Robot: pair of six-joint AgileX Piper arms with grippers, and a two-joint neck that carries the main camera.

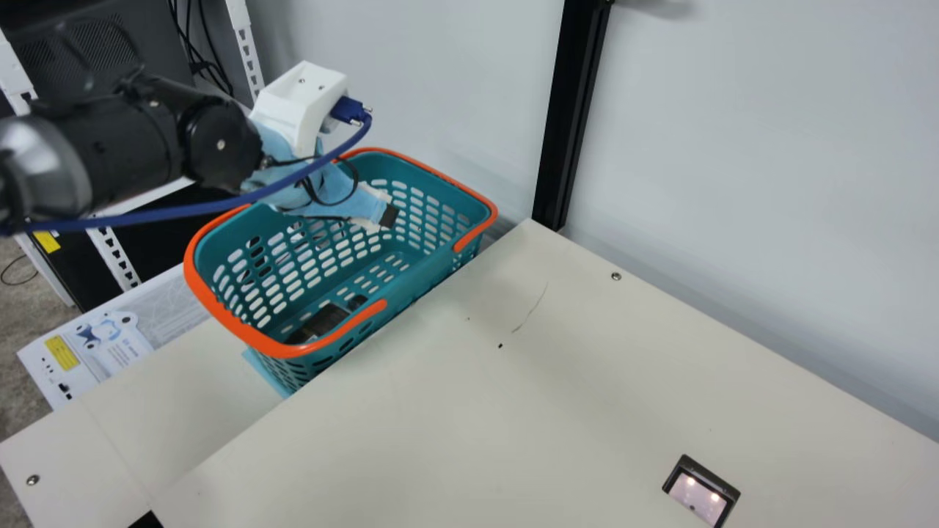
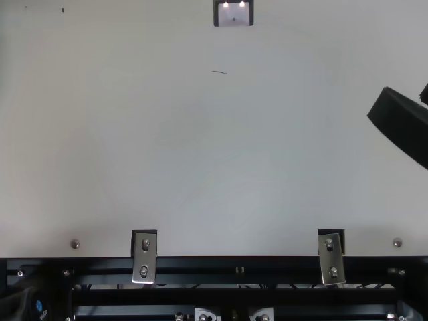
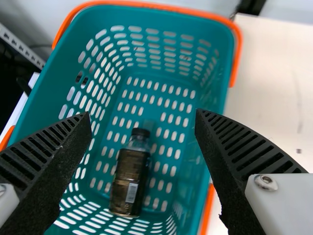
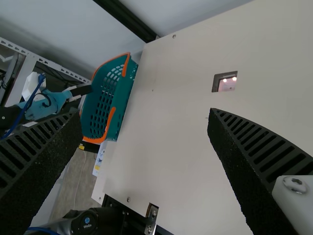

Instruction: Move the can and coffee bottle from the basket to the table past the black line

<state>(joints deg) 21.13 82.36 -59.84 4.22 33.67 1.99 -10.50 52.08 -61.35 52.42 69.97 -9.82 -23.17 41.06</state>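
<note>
While the basket (image 1: 389, 169) sits along the left side of the table (image 1: 587, 403), the coffee bottle (image 3: 129, 181) lies on its floor toward the near end. The left gripper (image 3: 143, 116) hangs over the basket, its two fingers spread wide and holding nothing. Lowered without coming nearer, it would probably meet only the cap end, and a pinch there could let the heavy body swing or slip free. With the fingers this wide, one could also catch the side wall and drag the basket. Farther right, a thin dark mark (image 2: 219, 71) crosses the table; whether it is the black line I cannot tell, so misreading it risks a placement short of the goal. At the right, the right gripper (image 4: 144, 114) hangs with fingers apart, empty.
</note>
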